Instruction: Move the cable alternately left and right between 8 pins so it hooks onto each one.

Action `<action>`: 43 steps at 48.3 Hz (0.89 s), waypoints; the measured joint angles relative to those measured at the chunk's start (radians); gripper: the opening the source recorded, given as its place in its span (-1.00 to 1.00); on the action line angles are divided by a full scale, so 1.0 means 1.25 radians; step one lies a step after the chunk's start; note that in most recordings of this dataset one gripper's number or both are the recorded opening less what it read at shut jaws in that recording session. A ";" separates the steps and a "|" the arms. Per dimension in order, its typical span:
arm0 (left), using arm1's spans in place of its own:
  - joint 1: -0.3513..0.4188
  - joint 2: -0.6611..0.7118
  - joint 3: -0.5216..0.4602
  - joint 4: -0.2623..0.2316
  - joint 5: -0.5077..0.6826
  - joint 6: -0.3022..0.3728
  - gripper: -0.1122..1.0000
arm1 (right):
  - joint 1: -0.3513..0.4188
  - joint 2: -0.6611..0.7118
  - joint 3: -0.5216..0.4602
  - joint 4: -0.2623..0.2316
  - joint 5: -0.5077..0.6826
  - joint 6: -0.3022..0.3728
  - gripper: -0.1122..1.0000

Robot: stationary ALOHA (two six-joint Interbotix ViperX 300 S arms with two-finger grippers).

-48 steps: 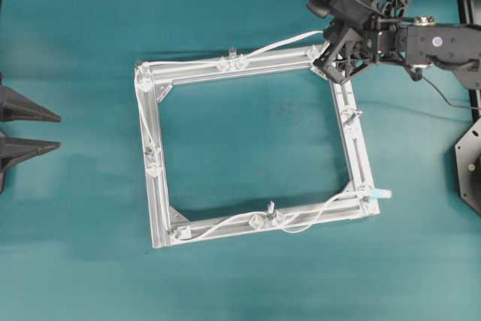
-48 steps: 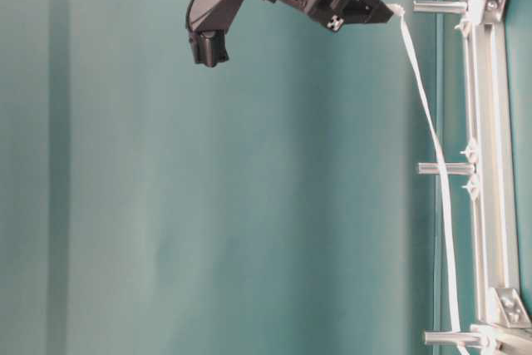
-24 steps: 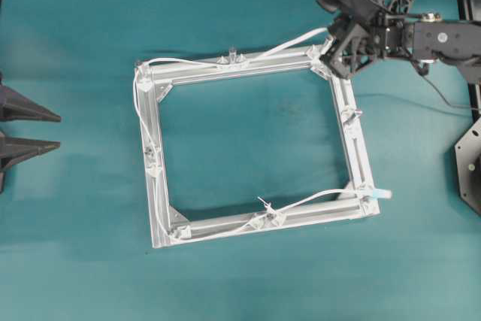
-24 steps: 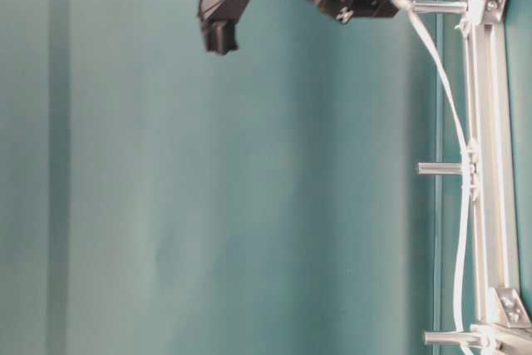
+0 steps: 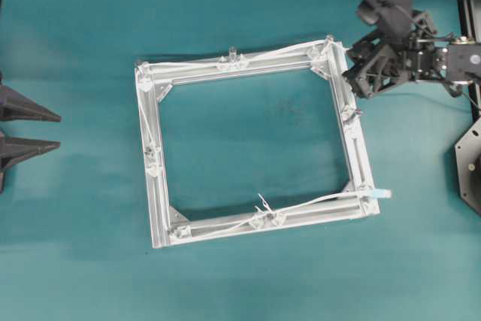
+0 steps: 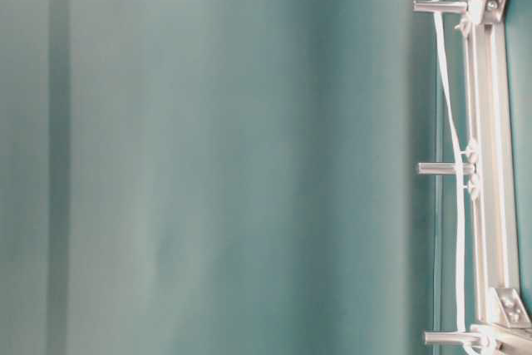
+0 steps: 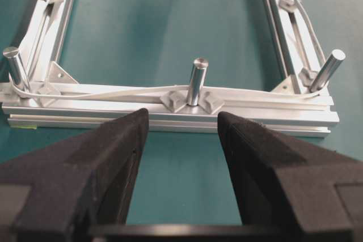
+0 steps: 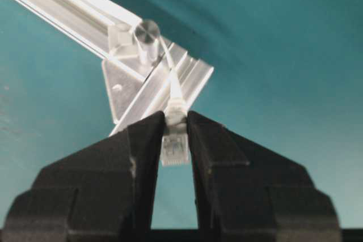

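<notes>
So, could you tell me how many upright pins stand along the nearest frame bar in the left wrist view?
3: the left-end pin, the middle pin and the right-end pin. Others farther back may be cut off at the top edge.

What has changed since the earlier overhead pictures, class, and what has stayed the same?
The right gripper, shut on the clear plug of the thin white cable, moved right and down past the silver frame's top-right corner pin, drawing the cable taut along the top bar. The left gripper stayed open and the frame kept its place.
</notes>
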State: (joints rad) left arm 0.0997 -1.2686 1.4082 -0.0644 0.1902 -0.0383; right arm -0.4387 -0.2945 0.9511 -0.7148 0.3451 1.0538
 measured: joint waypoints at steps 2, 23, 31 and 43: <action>0.000 0.001 0.000 -0.001 0.000 0.000 0.18 | 0.000 -0.007 0.009 0.001 -0.011 0.020 -0.48; 0.000 0.001 0.000 0.000 -0.001 0.000 0.18 | 0.007 0.028 0.032 0.006 -0.088 0.234 -0.48; 0.000 0.001 0.000 0.000 -0.001 0.000 0.18 | 0.007 0.050 0.032 0.012 -0.088 0.308 -0.48; 0.001 0.000 0.000 0.000 -0.001 0.000 0.18 | 0.012 0.064 0.013 0.029 -0.088 0.314 -0.49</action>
State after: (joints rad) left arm 0.1012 -1.2686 1.4082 -0.0644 0.1887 -0.0383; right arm -0.4234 -0.2148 0.9679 -0.6780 0.2347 1.4465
